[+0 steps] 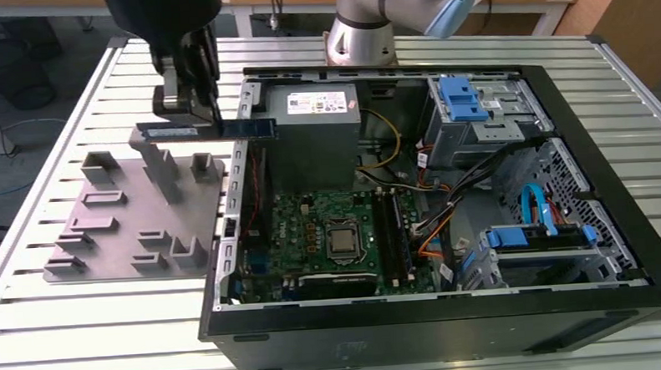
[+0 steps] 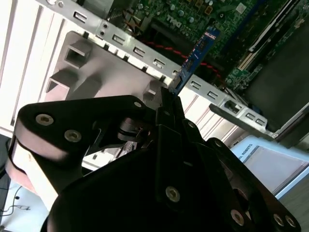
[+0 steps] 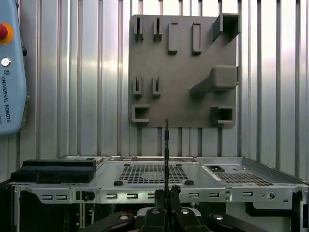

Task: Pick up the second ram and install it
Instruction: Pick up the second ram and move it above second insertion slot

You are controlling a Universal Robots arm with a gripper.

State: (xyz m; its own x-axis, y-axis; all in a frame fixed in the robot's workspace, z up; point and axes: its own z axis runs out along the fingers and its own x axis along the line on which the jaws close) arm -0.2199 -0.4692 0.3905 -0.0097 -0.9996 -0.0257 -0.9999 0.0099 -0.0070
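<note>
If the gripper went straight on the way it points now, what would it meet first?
Probably the computer case's perforated metal wall: the gripper points down, shut on the second ram, and in the first wrist view the stick hangs over that wall, beside the grey fixture. Depth is unclear.

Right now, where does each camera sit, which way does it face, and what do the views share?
Exterior view: stands apart, looks down on the computer case and grey fixture plate; shows the arm and claw holding the second ram.
First wrist view: rides the arm, looking past the claw and edge-on ram toward the plate.
Second wrist view: rides the arm, behind the claw, facing the motherboard.
All share claw, ram, plate.
</note>
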